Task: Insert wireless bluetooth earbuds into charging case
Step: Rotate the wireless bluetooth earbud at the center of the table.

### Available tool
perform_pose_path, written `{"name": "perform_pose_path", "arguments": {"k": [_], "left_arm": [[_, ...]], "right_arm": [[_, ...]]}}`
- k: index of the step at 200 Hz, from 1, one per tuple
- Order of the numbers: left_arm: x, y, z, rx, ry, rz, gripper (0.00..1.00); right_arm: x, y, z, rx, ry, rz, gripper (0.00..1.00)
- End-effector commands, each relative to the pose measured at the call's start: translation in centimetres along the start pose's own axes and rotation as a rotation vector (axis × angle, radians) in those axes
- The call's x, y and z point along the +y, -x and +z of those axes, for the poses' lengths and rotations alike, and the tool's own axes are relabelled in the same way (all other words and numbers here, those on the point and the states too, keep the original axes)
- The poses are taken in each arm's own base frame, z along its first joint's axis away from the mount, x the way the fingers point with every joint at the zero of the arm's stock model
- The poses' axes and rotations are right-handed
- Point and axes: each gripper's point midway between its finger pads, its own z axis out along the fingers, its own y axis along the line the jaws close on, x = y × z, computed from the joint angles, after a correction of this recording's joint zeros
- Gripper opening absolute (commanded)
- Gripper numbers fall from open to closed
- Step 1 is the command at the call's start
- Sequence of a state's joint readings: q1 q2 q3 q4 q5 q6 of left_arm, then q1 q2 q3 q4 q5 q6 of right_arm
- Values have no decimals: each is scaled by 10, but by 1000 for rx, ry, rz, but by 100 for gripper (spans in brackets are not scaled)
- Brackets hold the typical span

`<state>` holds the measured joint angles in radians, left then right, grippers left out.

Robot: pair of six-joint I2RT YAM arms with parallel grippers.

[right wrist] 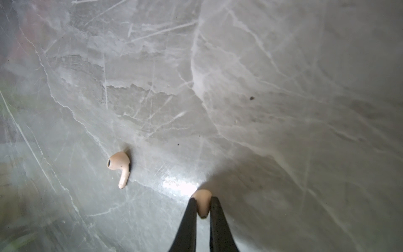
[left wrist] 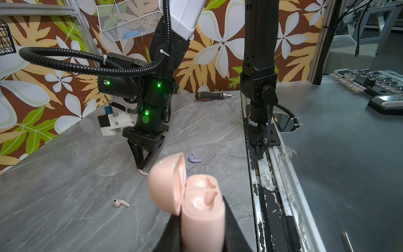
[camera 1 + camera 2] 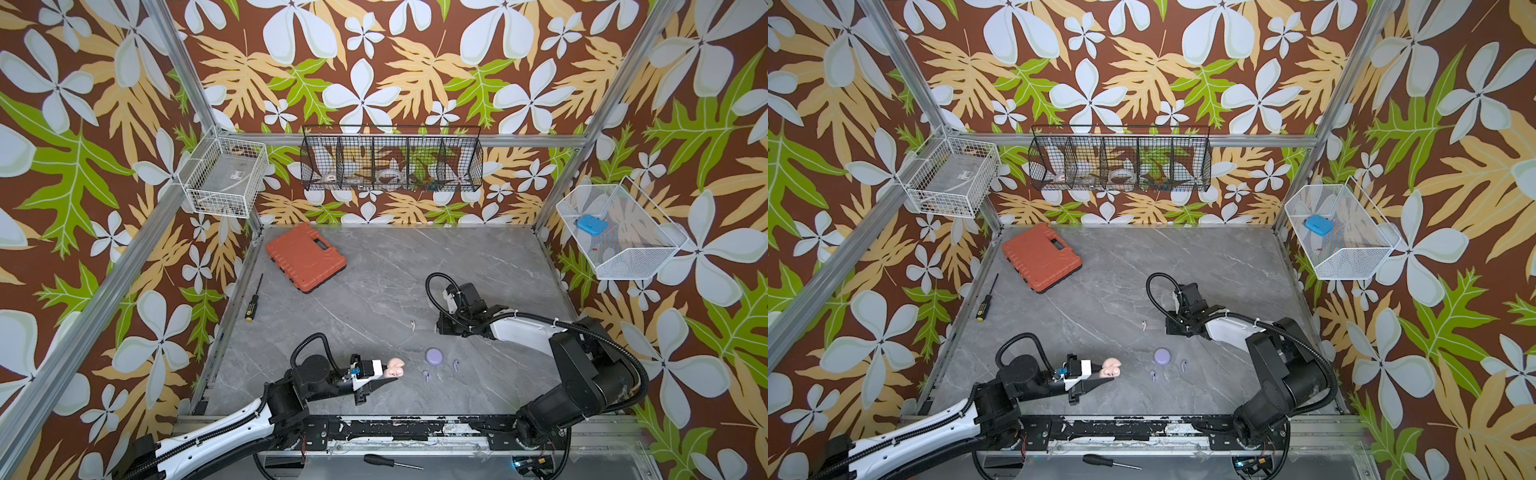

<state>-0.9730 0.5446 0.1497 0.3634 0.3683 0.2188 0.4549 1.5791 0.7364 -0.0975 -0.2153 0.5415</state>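
Pink case (image 2: 202, 203), open and empty, sits clamped in my left gripper (image 2: 202, 237), my right gripper (image 1: 204, 201) pinches one pink earbud (image 1: 202, 196); none inserted yet, three more lie loose.

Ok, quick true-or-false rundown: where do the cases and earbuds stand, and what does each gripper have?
1. The left gripper holds the pink case with its lid open. True.
2. Both pink earbuds already sit in that case. False: its sockets are empty; one pink earbud is pinched in the right gripper, and the other pink earbud lies on the table.
3. The right gripper is shut on an earbud. True.
4. The lavender case is open. False: it sits shut on the table.
5. Two lavender earbuds lie loose near the lavender case. True.
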Motion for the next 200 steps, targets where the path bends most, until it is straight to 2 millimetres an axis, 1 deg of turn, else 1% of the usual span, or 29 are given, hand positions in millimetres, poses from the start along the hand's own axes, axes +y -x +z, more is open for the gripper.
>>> {"name": "perform_pose_path", "arguments": {"k": [1,109,200], "left_arm": [[0,4,0,-15,-3,15,0],[-2,3,0,-13,-7,20,0],[-2,2,0,-10,-8,21,0]], "right_arm": [[-6,-8,0,26,-15,10,12],[-12,-13,-2,14,-10,23,14],[-14,-15,-5,3,44,67,16]]}}
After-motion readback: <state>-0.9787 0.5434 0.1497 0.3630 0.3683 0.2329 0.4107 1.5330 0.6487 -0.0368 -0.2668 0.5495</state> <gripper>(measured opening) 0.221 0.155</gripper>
